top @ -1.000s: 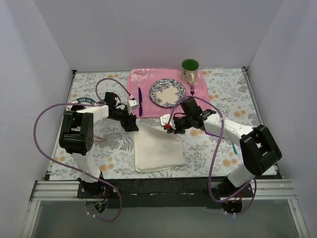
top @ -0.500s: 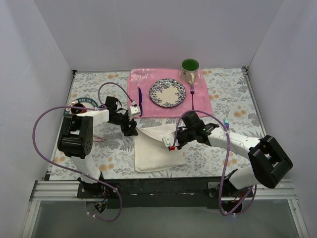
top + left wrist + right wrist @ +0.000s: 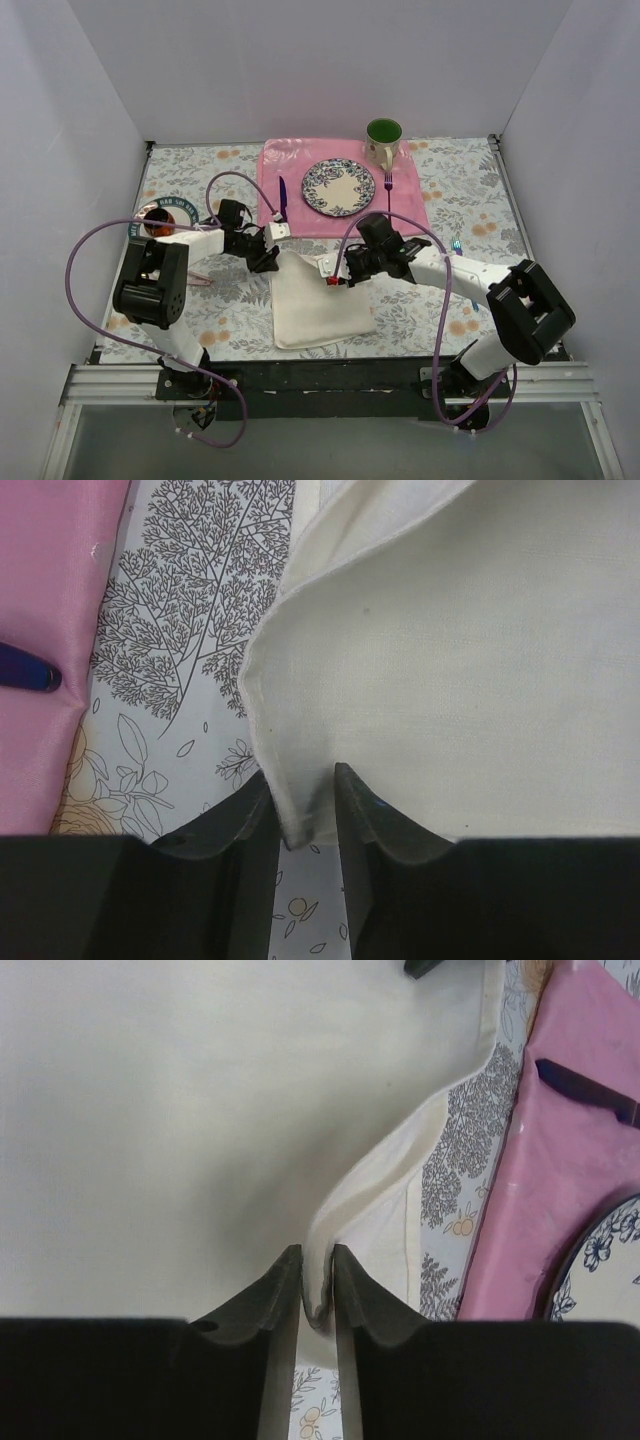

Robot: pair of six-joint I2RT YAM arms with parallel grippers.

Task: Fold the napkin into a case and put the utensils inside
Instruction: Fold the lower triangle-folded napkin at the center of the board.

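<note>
Pinching: left jaws narrow on the far-left corner of the napkin (image 3: 318, 305); right jaws narrow on a raised fold of its far edge. Cloth lies on tabletop (image 3: 200, 310), just before pink placemat (image 3: 410, 205). No narrow case yet; two utensils (image 3: 457, 245) outside, right of cloth. Folding, loading left to do

**A flowered table and the things lying on it**

The table (image 3: 460, 190) has a pale cover printed with grey trees and orange flowers. At the far middle, a pink placemat (image 3: 290, 160) lies flat. Just in front of it, with a thin strip of the cover between them, the cream napkin (image 3: 315, 310) lies spread out. Its far edge is lifted and creased. At the left side lies a round disc (image 3: 165, 213) with a dark rim that has letters on it. Near the right side lie small shiny utensils (image 3: 457, 245), too small to tell apart.
</note>
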